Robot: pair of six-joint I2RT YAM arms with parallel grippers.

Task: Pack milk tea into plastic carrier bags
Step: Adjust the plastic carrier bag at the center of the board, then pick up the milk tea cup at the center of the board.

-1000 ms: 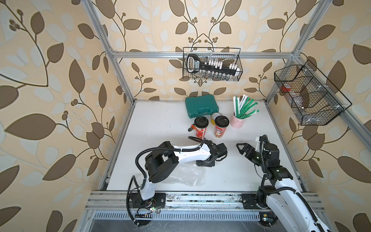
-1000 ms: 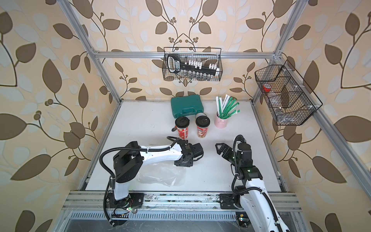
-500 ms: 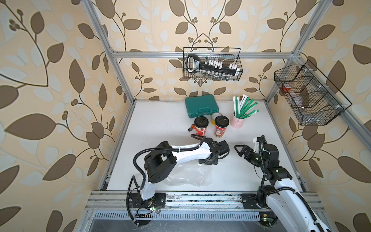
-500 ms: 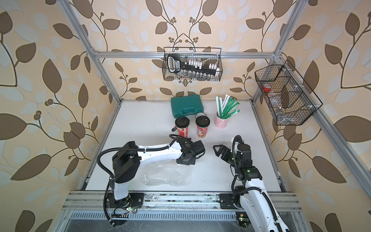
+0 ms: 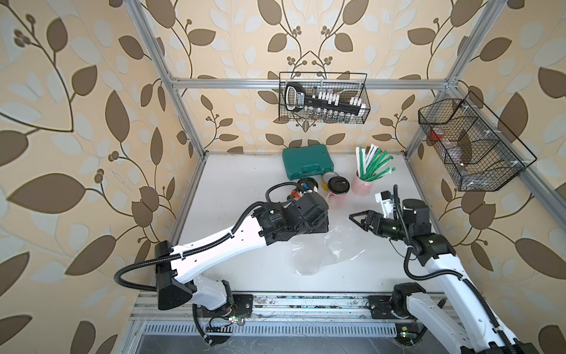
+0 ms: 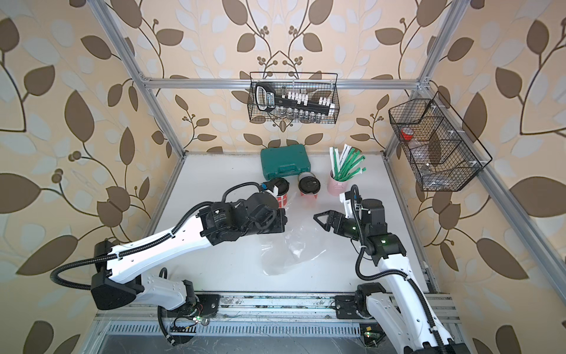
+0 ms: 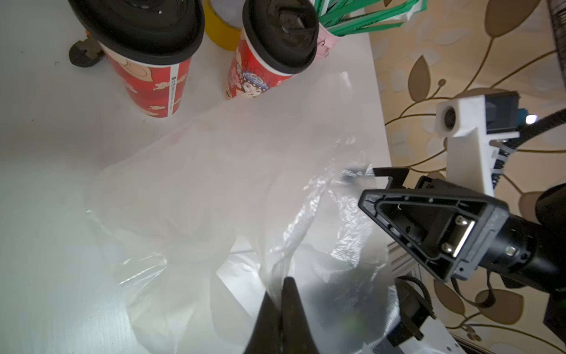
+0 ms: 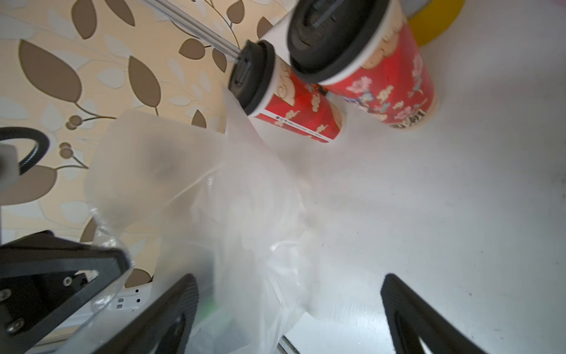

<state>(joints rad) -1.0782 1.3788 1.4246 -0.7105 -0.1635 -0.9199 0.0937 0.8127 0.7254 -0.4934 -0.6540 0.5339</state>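
Left gripper (image 7: 283, 295) clamped on thin clear crinkly plastic bag (image 5: 321, 249); right gripper (image 8: 289, 285), fingers apart. Both black-lidded red paper cups (image 7: 147, 82), bag's twelve o'clock, unpacked.

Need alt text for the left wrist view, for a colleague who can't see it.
The left gripper is shut on a fold of the clear plastic bag, which billows over the white table. Beyond the bag stand two red cups with black lids, upright and outside it; the open right gripper is close beside the bag.
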